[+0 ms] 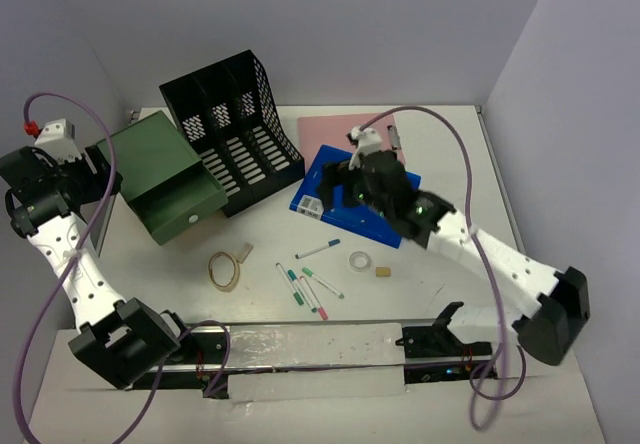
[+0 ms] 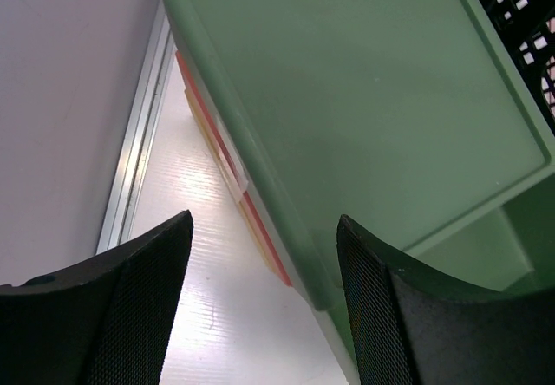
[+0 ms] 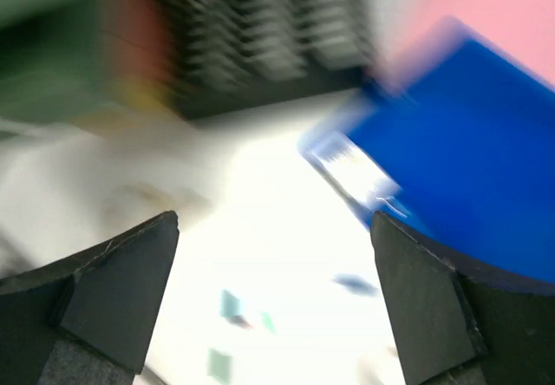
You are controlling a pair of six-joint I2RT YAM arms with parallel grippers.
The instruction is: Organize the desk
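Note:
The white desk (image 1: 260, 234) holds a green drawer box (image 1: 160, 169) at the left, with its drawer pulled out. My left gripper (image 1: 108, 169) is open at that box's left side. In the left wrist view the box's (image 2: 364, 99) left edge runs between the fingers of that gripper (image 2: 264, 220), which grip nothing. My right gripper (image 1: 335, 189) hovers over the near-left corner of a blue binder (image 1: 350, 219). The right wrist view is motion-blurred, but this gripper (image 3: 273, 220) is wide open and empty, with the binder (image 3: 468, 142) beside its right finger.
A black file organizer (image 1: 235, 129) stands behind the green box, and a pink sheet (image 1: 325, 129) lies behind the binder. Several markers (image 1: 310, 289), a tape roll (image 1: 360, 260), a rubber-band ring (image 1: 224, 270) and small tan pieces (image 1: 384, 272) lie at the front centre. Red and yellow flat items (image 2: 260, 220) stick out under the green box.

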